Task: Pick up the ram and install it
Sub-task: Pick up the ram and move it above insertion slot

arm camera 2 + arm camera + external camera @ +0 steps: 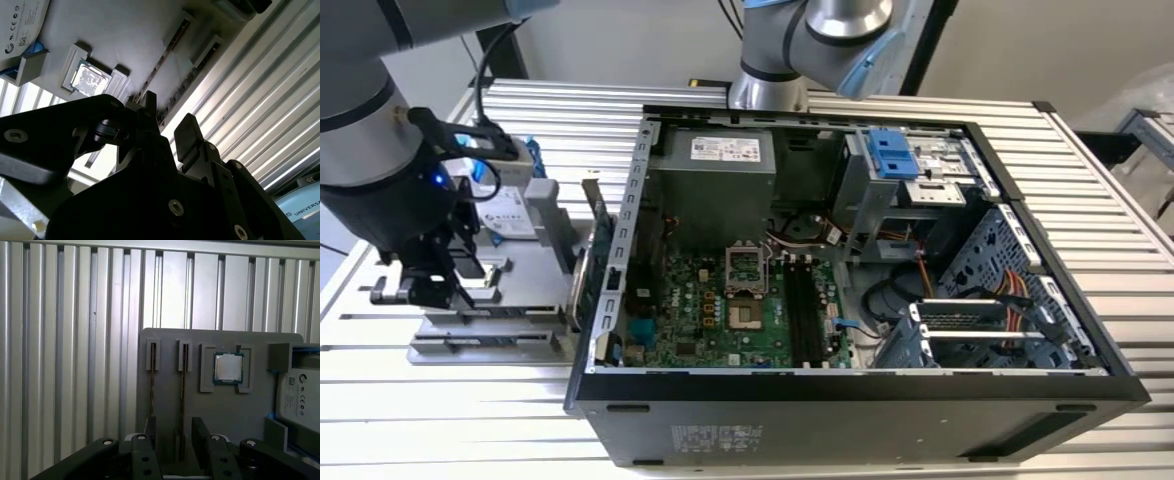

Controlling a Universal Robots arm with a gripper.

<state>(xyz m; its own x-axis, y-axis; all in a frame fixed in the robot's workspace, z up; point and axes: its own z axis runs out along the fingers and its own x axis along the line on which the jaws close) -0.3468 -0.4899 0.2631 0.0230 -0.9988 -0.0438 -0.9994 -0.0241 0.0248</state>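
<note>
Two ram sticks stand on edge in slots of a grey fixture (165, 347). In the first wrist view they are one ram stick (152, 390) and the other ram stick (182, 385). My gripper (175, 432) is open just above the fixture, and the second stick's near end runs into the gap between its black fingers (200, 437). The second wrist view shows the same ram stick (192, 75) leading down between the fingertips of the gripper (167, 117). In the exterior view the gripper (420, 285) hangs over the fixture (487, 320) on that view's left, beside the open computer case (854, 400).
On the fixture also sit a processor chip (228, 367) and a silver hard drive (300, 395) in a blue frame. An upright card with a metal bracket (594, 255) stands between fixture and case. Black memory slots (801, 310) lie on the motherboard. The slatted metal table (1107, 200) surrounds everything.
</note>
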